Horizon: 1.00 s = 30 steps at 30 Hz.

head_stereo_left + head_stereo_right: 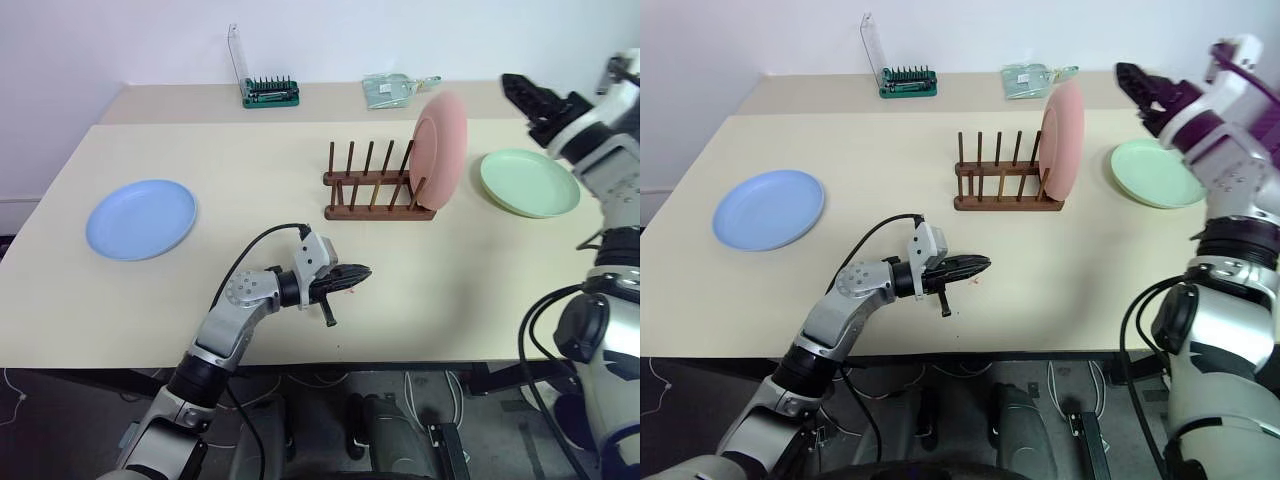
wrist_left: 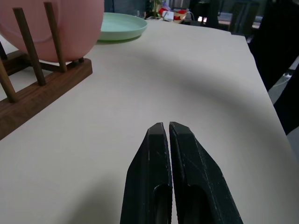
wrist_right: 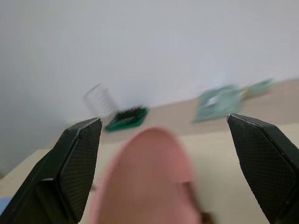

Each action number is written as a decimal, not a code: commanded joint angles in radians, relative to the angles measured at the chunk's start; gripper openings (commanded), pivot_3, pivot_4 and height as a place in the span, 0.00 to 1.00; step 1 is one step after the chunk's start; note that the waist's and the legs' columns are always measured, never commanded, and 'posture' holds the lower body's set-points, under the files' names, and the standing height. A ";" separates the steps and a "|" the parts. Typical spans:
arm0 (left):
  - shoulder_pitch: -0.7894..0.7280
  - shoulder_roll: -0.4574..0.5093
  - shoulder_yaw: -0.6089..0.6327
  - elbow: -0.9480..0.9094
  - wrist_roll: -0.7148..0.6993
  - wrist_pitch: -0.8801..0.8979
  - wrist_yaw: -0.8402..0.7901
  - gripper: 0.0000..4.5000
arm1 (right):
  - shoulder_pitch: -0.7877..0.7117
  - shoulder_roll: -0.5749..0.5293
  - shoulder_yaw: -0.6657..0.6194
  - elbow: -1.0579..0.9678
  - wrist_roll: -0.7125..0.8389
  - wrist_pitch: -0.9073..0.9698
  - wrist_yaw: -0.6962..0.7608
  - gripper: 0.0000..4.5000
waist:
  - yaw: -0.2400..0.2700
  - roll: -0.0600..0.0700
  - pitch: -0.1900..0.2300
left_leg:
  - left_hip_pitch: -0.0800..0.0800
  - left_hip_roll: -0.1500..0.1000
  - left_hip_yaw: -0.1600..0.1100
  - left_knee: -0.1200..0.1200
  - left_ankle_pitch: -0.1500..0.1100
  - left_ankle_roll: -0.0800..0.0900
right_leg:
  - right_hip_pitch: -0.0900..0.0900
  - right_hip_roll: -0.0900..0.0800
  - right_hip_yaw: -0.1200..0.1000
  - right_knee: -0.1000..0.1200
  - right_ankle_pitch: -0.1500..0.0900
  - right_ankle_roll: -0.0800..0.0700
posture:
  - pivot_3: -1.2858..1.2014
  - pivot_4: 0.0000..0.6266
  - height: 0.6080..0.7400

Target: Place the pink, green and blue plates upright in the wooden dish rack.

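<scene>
The pink plate (image 1: 440, 150) stands upright at the right end of the wooden dish rack (image 1: 372, 190), leaning between its pegs. Right of the rack the green plate (image 1: 530, 182) lies flat on the table. The blue plate (image 1: 141, 218) lies flat at the table's left. My right gripper (image 1: 522, 100) hangs in the air above the green plate, just right of the pink plate's top; in the right wrist view its fingers (image 3: 79, 163) stand wide open with nothing held. My left gripper (image 1: 355, 275) is shut and empty, pointing right, low over the table's front part.
A green tray of tool bits (image 1: 270, 93) with a clear lid and a clear packet (image 1: 390, 90) lie on the far strip of table by the wall. The table's front edge runs some way nearer to me than my left gripper. Cables hang under the table.
</scene>
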 commanded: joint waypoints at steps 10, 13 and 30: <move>-0.028 -0.005 0.002 -0.025 -0.016 0.001 -0.022 0.03 | 0.060 -0.117 0.503 0.408 -0.658 -0.589 0.000 0.99 | -0.026 0.003 0.001 | 0.001 -0.001 0.000 -0.002 0.000 0.000 | 0.000 0.003 0.001 -0.002 0.000 0.000 | 0.52 0.24 0.92; -0.025 -0.003 0.004 -0.029 -0.016 0.004 -0.021 0.03 | 0.035 -0.098 0.526 0.494 -0.705 -0.628 -0.036 0.99 | -0.025 0.003 0.001 | 0.002 -0.001 0.000 -0.002 0.000 0.000 | 0.000 0.003 0.002 -0.002 0.000 0.000 | 0.52 0.24 0.92; -0.006 0.004 0.002 -0.058 -0.015 0.022 -0.010 0.03 | 0.014 -0.039 0.558 0.632 -0.842 -0.674 -0.252 0.01 | -0.023 0.003 0.001 | 0.003 -0.001 0.001 -0.002 0.000 0.000 | 0.002 0.003 0.002 -0.001 0.000 0.000 | 0.52 0.24 0.92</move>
